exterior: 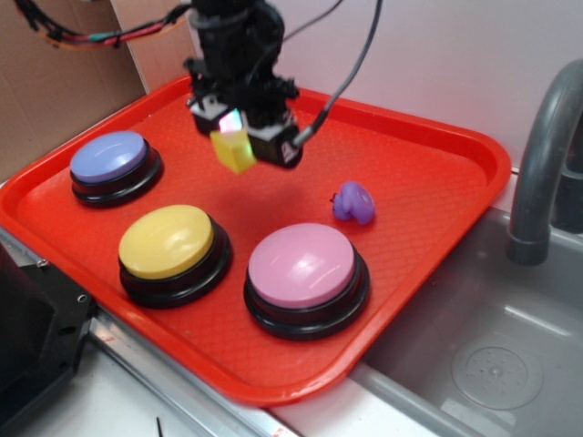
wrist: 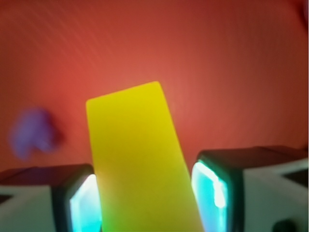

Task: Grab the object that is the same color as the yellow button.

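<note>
Yellow wedge-shaped block [exterior: 233, 150] was squeezed tight between the two fingers of the black gripper [wrist: 145, 203], up in the air over the back part of the red plastic tray [exterior: 437, 196]. Near the tray's front edge sat the big round yellow button [exterior: 168, 242] and a pink button [exterior: 302, 267]. A small purple toy [exterior: 352, 202] lay toward the right edge.
</note>
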You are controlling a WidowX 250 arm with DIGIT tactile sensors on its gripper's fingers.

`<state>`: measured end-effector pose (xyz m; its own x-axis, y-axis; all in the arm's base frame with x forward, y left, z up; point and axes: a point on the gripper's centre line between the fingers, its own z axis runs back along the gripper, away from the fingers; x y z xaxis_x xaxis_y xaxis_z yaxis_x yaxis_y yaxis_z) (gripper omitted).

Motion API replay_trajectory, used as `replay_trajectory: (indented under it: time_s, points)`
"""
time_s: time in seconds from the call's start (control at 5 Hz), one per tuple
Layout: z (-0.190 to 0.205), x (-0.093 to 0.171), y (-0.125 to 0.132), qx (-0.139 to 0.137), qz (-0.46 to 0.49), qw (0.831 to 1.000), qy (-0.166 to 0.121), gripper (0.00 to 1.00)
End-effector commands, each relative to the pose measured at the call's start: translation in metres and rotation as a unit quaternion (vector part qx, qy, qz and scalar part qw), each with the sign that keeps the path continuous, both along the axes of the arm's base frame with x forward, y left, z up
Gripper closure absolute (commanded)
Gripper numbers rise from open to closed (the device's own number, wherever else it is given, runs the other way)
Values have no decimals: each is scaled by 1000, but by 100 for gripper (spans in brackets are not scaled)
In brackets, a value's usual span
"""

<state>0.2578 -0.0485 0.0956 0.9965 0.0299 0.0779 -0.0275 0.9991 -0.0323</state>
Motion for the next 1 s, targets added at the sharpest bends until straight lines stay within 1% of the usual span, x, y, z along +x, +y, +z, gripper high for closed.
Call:
replay_trajectory:
  time_s: [0.0,0.2,0.4,0.6,0.8]
  points:
    - [87,-21,37,16,3,999,-49,100]
    - [102,-41,56,24,64,997,-31,100]
    - [101,-42,69,-21,102,994,-39,100]
    - [110,-36,75,-14,106,993,-42,100]
    - [109,-35,72,3,96,995,-39,100]
